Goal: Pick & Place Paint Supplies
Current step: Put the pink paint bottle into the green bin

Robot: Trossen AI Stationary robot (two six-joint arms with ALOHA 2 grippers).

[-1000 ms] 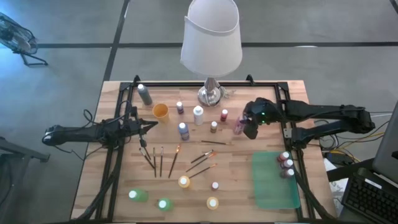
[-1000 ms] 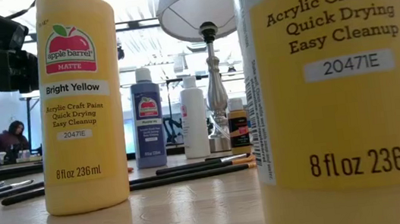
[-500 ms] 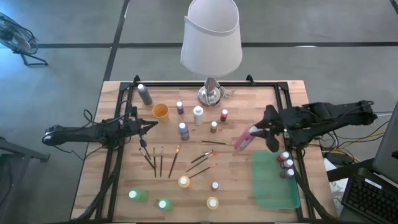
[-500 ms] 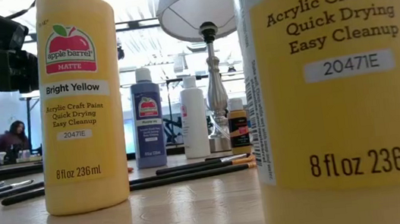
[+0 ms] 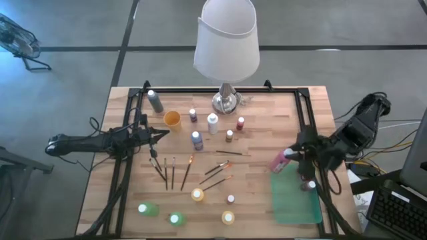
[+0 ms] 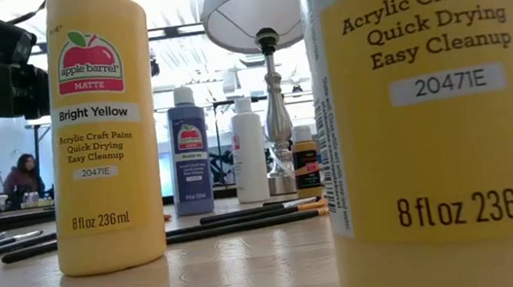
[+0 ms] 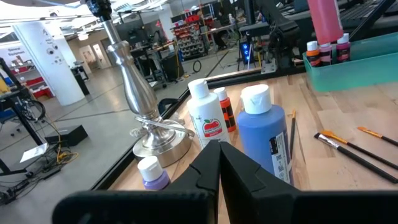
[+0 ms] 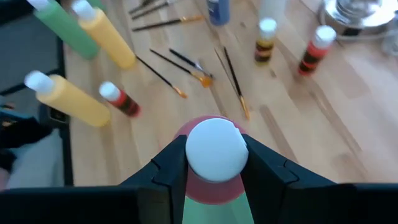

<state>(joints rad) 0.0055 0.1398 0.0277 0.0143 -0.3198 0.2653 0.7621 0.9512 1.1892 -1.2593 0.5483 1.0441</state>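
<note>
My right gripper (image 5: pixel 291 155) is shut on a pink paint bottle (image 5: pixel 277 162) with a white cap, held in the air above the far end of the green tray (image 5: pixel 293 203). A few small bottles (image 5: pixel 308 181) stand in the tray's far right corner. Other paint bottles (image 5: pixel 197 140) and several thin brushes (image 5: pixel 175 172) stand and lie on the wooden table. My left gripper (image 5: pixel 159 135) is shut and level over the table's left side, touching nothing. My right gripper pinches the pink bottle at its cap end (image 8: pixel 208 188) between its two fingers (image 8: pixel 171 165), one on either side just behind the white cap (image 8: pixel 216 149). The fingers slant down from the table's right side. The bottle is lifted clear and tilted, its bottom pointing down and to the left.
A tall lamp (image 5: pixel 227 53) with a white shade stands at the far middle. Yellow (image 5: pixel 197 195) and green (image 5: pixel 147 209) bottles stand near the front edge. A black frame rail (image 5: pixel 310 133) runs along the table's right side beside the tray.
My right gripper has swung from the far middle-right of the table toward the right and near edges and risen, carrying the pink bottle. The bottle has gone from near upright to tilted and now hangs over the tray's far end.
</note>
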